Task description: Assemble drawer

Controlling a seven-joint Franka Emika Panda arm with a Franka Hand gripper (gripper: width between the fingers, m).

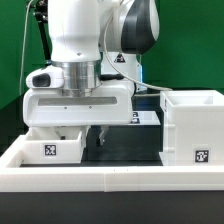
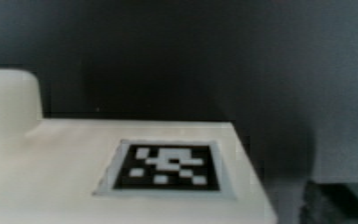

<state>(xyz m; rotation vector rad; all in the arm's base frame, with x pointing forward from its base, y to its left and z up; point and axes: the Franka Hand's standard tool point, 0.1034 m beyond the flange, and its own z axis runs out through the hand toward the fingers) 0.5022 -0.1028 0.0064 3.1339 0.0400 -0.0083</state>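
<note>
A low white drawer part (image 1: 52,142) with a marker tag lies at the exterior view's left. A taller white open drawer box (image 1: 195,125) stands at the exterior view's right. My gripper (image 1: 93,137) hangs low over the low part's right wall. In the wrist view the low part's flat tagged face (image 2: 167,165) fills the lower middle, with a raised white wall (image 2: 5,100) beside it. One of my dark fingers (image 2: 345,200) shows far out past the panel's edge. The other finger is hidden. The jaws look spread wide, with nothing held.
A long white wall (image 1: 110,180) runs across the front of the work area. The marker board (image 1: 146,118) lies behind the arm on the black table. A green backdrop stands behind.
</note>
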